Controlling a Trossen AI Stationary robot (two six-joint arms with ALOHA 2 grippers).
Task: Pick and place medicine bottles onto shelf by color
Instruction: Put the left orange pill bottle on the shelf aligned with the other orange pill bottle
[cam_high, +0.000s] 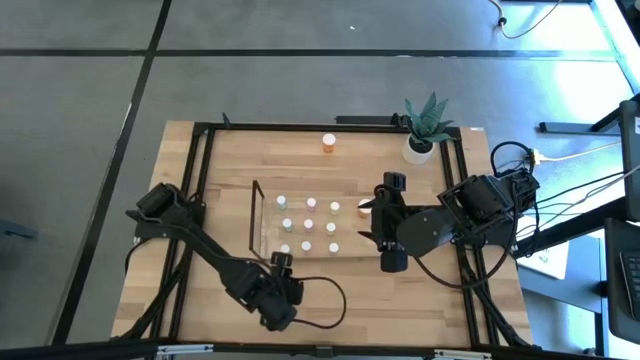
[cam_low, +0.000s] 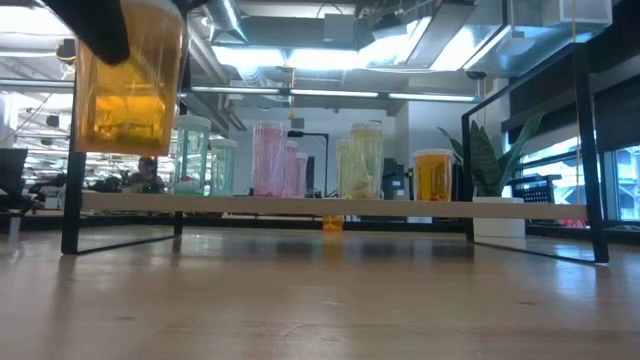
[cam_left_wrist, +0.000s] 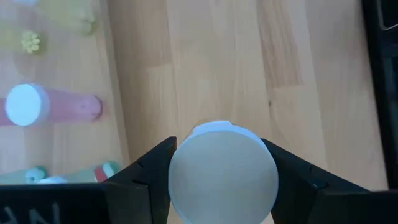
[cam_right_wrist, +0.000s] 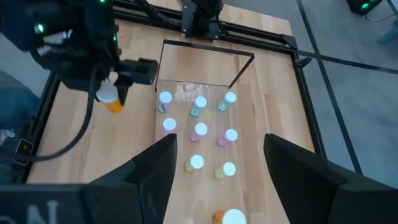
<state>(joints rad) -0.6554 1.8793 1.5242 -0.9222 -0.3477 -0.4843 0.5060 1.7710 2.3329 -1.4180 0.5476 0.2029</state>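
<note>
The shelf (cam_high: 262, 215) is a clear rack at the table's middle. Several small medicine bottles (cam_high: 310, 225) with white caps stand upright on it; in the low view they are greenish (cam_low: 192, 155), pink (cam_low: 268, 160), yellowish (cam_low: 362, 160) and orange (cam_low: 433, 175). My left gripper (cam_high: 281, 268), near the shelf's front left corner, is shut on an orange bottle (cam_right_wrist: 111, 99). It hangs above the table (cam_low: 128, 75). My right gripper (cam_right_wrist: 217, 162) hovers open above the shelf's right end (cam_high: 368, 222), holding nothing. Another orange bottle (cam_high: 329, 143) stands at the table's far edge. My left gripper pinches the orange bottle between its two fingers (cam_left_wrist: 152, 165) at the white-capped top end (cam_left_wrist: 222, 171). The fingers come from above, slanting down, one on each side of the cap. The bottle hangs below them, tilted and lifted clear of the table (cam_right_wrist: 115, 104).
A white plant pot (cam_high: 420, 148) with a green plant stands at the far right corner. Black frame rails (cam_high: 205, 180) run around the tabletop. Bare wood lies left of the shelf and along the near edge (cam_high: 400, 300).
</note>
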